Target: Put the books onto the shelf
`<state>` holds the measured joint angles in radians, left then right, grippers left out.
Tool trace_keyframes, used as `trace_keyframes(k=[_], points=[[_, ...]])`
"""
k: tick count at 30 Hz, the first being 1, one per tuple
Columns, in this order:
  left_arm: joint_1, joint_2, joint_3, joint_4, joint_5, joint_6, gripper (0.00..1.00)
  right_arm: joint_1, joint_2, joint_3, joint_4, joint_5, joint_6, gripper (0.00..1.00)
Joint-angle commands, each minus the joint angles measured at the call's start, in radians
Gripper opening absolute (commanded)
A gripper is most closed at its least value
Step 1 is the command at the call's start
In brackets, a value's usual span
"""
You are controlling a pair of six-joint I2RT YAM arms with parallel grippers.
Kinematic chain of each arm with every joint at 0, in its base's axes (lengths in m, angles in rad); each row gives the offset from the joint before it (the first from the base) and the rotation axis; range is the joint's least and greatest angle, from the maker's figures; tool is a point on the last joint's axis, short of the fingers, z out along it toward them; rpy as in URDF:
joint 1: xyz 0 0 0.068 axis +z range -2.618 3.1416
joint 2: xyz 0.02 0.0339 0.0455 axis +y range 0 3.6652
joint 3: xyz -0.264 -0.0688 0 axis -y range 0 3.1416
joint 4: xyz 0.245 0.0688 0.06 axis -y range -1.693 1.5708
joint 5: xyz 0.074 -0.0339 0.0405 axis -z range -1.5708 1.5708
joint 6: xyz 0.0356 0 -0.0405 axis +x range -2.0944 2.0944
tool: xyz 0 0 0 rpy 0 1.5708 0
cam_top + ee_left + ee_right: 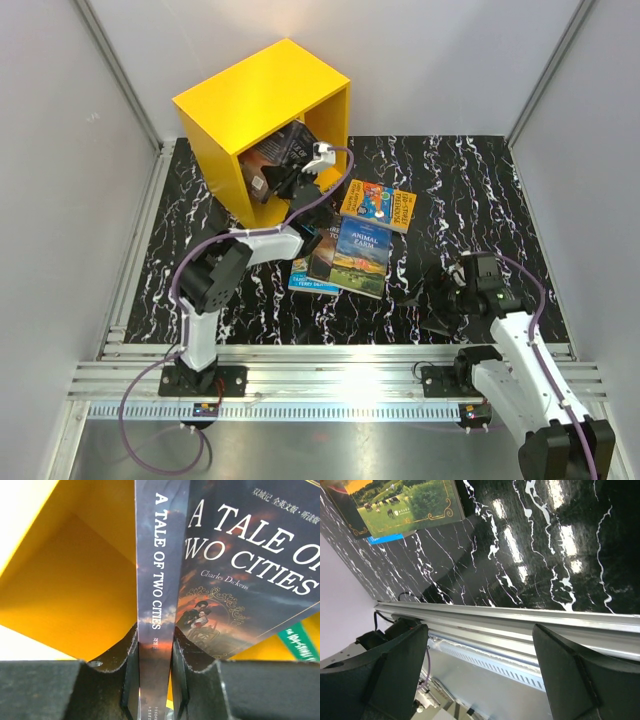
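At the shelf [262, 95] mouth, the left gripper [155, 642] clamps a dark book [240, 555] by its spine. Right gripper [480, 672] hangs wide apart, empty, near the table [470, 200] edge. Other books [350, 255] lie flat beside the shelf.

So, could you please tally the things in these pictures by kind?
Books: 6 clearly showing: dark book in the left gripper, green book beside it, orange book, Animal Farm book, dark brown book and blue book on the table.
Shelf: 1
Robot arms: 2, left arm and right arm.
Total: 9
One more book may lie under the left arm.
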<state>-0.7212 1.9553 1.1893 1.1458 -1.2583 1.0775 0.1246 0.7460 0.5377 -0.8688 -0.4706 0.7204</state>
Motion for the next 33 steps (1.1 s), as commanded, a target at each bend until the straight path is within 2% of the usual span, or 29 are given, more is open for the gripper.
trace_keyframes(k=[1,3,5,6,7,8,9,11,13,15,18,20,22,26,31,33], points=[[0.009,-0.027,0.164,0.52,0.154,0.223,0.0,0.004,0.013,-0.024,0.099,-0.052,0.036,0.93],[0.04,-0.076,0.094,0.522,0.146,0.104,0.0,0.003,0.016,-0.042,0.114,-0.057,0.04,0.93],[0.086,-0.146,-0.033,0.52,0.041,-0.047,0.0,0.004,0.013,-0.064,0.134,-0.06,0.045,0.93],[0.142,-0.169,-0.087,0.52,0.01,-0.24,0.0,0.003,0.012,-0.07,0.142,-0.063,0.047,0.93],[0.166,-0.182,-0.161,0.514,0.005,-0.364,0.0,0.004,0.015,-0.082,0.142,-0.066,0.047,0.93],[0.199,-0.185,-0.262,0.44,0.013,-0.618,0.0,0.003,0.013,-0.088,0.142,-0.069,0.047,0.93],[0.206,-0.171,-0.285,0.372,0.025,-0.721,0.0,0.003,0.009,-0.093,0.142,-0.074,0.045,0.93],[0.203,-0.129,-0.271,0.281,-0.024,-0.825,0.0,0.004,0.007,-0.104,0.143,-0.082,0.04,0.93],[0.169,-0.073,-0.284,0.359,-0.073,-0.803,0.0,0.004,0.007,-0.088,0.171,-0.12,0.022,0.92],[0.129,-0.046,-0.312,0.518,-0.084,-0.763,0.0,0.004,0.015,-0.055,0.168,-0.108,-0.004,0.92],[0.105,-0.004,-0.324,0.52,-0.142,-0.908,0.0,0.004,0.036,-0.009,0.171,-0.082,-0.041,0.93],[0.092,0.004,-0.378,0.52,-0.09,-1.058,0.0,0.004,0.041,-0.007,0.177,-0.076,-0.042,0.93],[0.075,0.02,-0.366,0.52,-0.082,-1.103,0.0,0.004,0.042,-0.03,0.189,-0.079,-0.026,0.93],[0.045,0.103,-0.274,0.52,-0.102,-1.062,0.0,0.003,0.035,-0.073,0.212,-0.091,-0.004,0.92],[0.016,0.146,-0.229,0.52,0.0,-1.059,0.0,0.004,0.019,-0.093,0.214,-0.082,-0.009,0.92],[0.005,0.174,-0.194,0.52,-0.004,-1.061,0.0,0.004,0.029,-0.105,0.223,-0.085,-0.009,0.92]])
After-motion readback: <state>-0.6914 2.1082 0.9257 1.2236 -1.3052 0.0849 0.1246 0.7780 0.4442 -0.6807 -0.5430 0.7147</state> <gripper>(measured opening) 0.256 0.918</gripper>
